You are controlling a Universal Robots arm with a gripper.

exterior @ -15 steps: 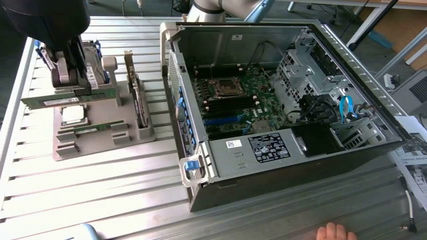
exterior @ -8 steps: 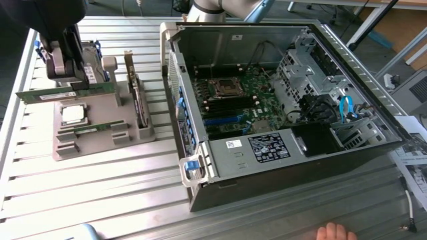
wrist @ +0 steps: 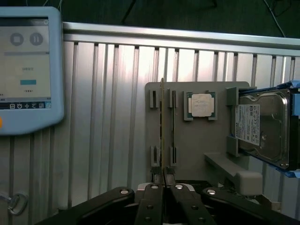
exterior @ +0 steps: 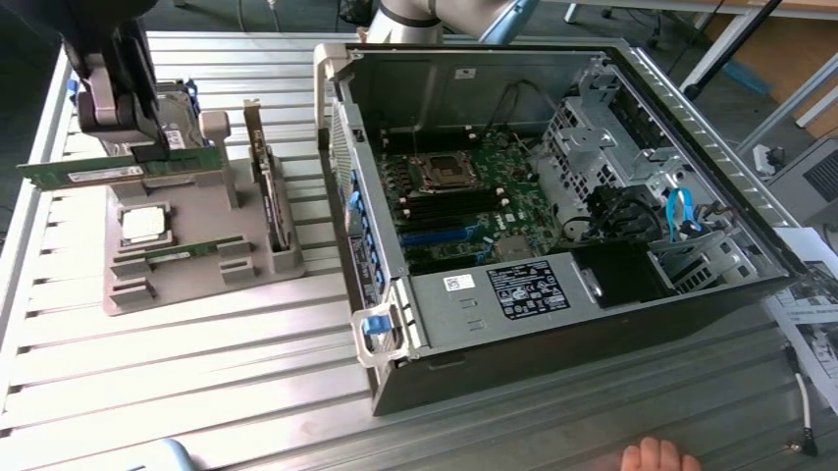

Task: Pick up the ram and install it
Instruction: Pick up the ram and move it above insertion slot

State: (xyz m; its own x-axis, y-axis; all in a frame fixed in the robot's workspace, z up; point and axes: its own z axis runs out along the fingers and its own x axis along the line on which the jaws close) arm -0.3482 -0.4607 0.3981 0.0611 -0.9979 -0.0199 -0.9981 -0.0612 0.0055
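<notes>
The hand (exterior: pixel 140 147) grips the ram (exterior: pixel 66 177) above the gray holder tray (exterior: pixel 196 267), beside the open computer case (exterior: pixel 439 306).

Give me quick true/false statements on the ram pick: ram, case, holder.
1. The jaws are shut on the ram. True.
2. The ram is seated in the motherboard. False: it is held over the holder, outside the case.
3. The case lies open, with the motherboard exposed. True.
4. The holder has no processor in it. False: the processor lies in its pocket.
5. A hand shows at the exterior view's lower edge. True.
</notes>
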